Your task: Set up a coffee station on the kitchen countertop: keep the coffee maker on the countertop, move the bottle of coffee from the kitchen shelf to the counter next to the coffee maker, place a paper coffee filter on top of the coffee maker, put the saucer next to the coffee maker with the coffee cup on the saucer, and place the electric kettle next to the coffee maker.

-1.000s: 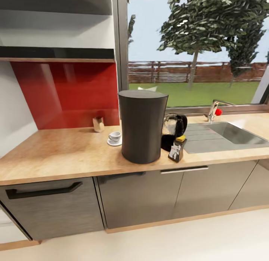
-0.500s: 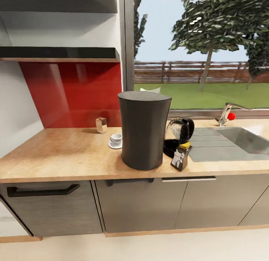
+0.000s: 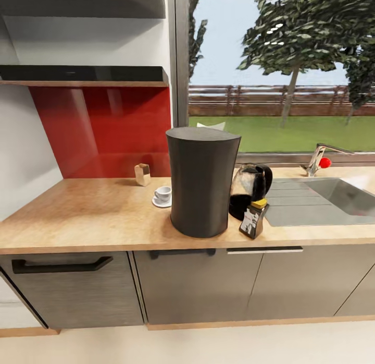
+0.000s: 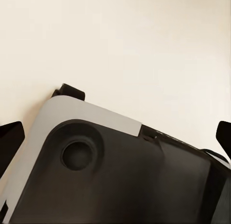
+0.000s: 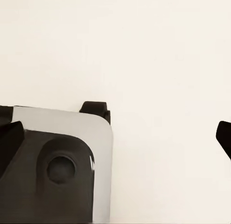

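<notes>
In the head view the tall dark-grey coffee maker (image 3: 200, 181) stands on the light wood kitchen countertop (image 3: 88, 213). A white edge of the paper coffee filter (image 3: 210, 125) peeks over the back of its flat top. To its right sits the glass electric kettle (image 3: 251, 186), with the yellow-capped bottle of coffee (image 3: 253, 218) just in front of it. To its left the white coffee cup (image 3: 163, 192) rests on the saucer (image 3: 158, 202). The left gripper (image 4: 115, 137) and the right gripper (image 5: 117, 136) are both open, held over the robot's base and pale floor.
A small beige box (image 3: 142, 174) stands by the red backsplash. A steel sink (image 3: 333, 194) with a faucet (image 3: 316, 159) is set into the counter at the right. A dark shelf (image 3: 83, 74) hangs above the left counter. Grey cabinets run below.
The whole head view has shifted slightly, so the camera has moved. The items on the counter stand as before.
</notes>
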